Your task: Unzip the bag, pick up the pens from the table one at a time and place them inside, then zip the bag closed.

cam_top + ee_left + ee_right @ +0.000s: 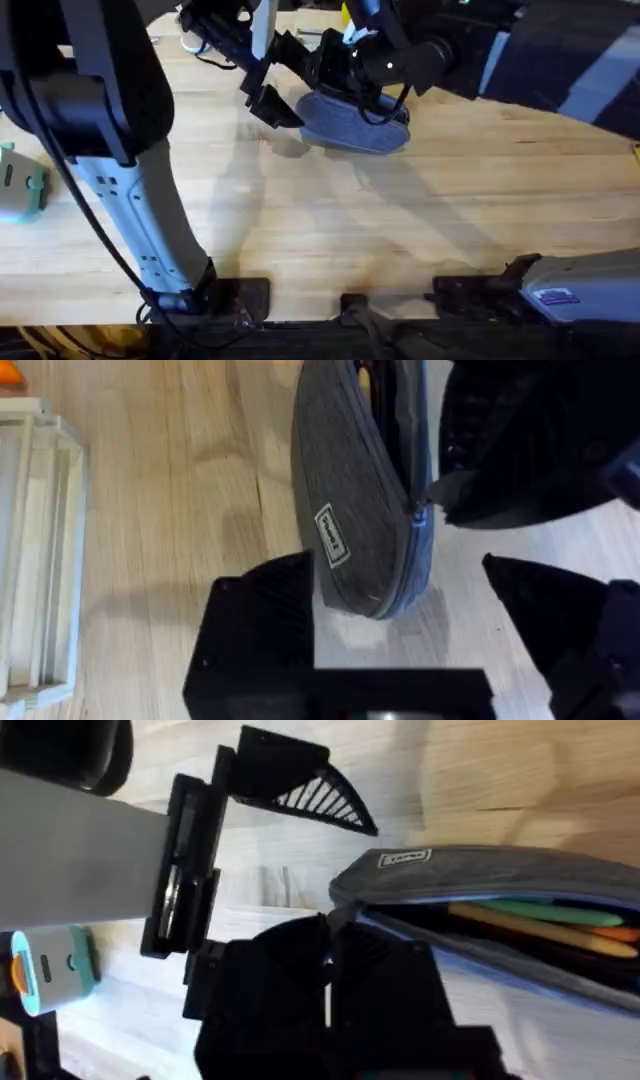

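Note:
The blue-grey bag (pixel 352 122) lies at the far middle of the table (pixel 420 220), its zipper partly open. Slim coloured pens (pixel 540 920), green, yellow and orange, show inside the opening. My right gripper (pixel 328 970) sits at the bag's end, fingers pressed together on the small dark zipper pull (pixel 420 510). In the overhead view this right gripper (pixel 338 85) hangs over the bag's far left part. My left gripper (pixel 410 620) is open, one finger (pixel 260 630) on each side of the bag's rounded end; overhead, the left gripper (pixel 268 95) is just left of the bag.
A teal and white object (pixel 20 185) lies at the table's left edge. A white slatted rack (pixel 40 560) stands off to one side of the bag. Small items (pixel 195 40) sit at the far left. Bare wood stretches in front of the bag.

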Controlling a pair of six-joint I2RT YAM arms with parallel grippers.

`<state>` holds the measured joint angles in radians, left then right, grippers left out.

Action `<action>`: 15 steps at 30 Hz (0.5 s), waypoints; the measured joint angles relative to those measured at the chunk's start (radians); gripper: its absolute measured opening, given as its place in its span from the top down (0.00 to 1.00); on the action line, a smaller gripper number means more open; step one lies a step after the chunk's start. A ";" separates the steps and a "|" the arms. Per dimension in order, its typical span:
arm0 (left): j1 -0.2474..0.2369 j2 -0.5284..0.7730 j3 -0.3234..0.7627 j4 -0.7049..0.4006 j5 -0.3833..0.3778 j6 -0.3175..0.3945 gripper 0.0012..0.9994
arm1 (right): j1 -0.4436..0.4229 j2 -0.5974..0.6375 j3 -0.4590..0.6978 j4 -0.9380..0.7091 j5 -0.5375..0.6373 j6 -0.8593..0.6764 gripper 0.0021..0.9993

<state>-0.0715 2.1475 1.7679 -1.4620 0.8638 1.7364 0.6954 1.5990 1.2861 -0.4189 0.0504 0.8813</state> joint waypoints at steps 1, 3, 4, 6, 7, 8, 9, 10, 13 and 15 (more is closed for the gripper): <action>0.000 0.000 0.000 0.000 0.007 -0.003 0.01 | 0.000 0.000 0.000 -0.003 -0.001 0.000 0.97; -0.001 0.000 0.000 0.000 0.013 -0.006 0.01 | 0.000 0.000 0.000 -0.008 -0.003 0.000 0.97; -0.003 0.000 0.000 0.000 0.016 -0.008 0.01 | 0.000 0.000 0.000 -0.009 -0.003 0.000 0.97; -0.009 0.000 0.000 0.000 0.026 -0.011 0.01 | 0.000 0.000 0.000 -0.011 -0.003 0.000 0.97; -0.014 0.000 0.000 0.001 0.030 -0.016 0.00 | 0.000 0.000 0.000 -0.011 -0.003 0.000 0.97; -0.020 0.000 0.000 0.004 0.032 -0.018 0.01 | 0.000 0.000 0.000 -0.012 -0.003 0.000 0.97; -0.026 0.000 0.000 0.008 0.034 -0.022 0.02 | 0.000 0.000 0.000 -0.012 -0.003 0.000 0.97; -0.032 0.000 0.000 0.014 0.034 -0.028 0.04 | 0.000 0.000 0.000 -0.012 -0.003 0.000 0.97; -0.049 0.000 0.000 0.045 0.034 -0.059 0.12 | 0.000 0.000 0.000 -0.012 -0.003 0.000 0.97; -0.053 0.000 0.000 0.056 0.034 -0.077 0.26 | 0.000 0.000 0.000 -0.012 -0.003 0.000 0.97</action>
<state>-0.1242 2.1475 1.7679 -1.4055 0.8974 1.6596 0.6952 1.5990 1.2861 -0.4309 0.0471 0.8814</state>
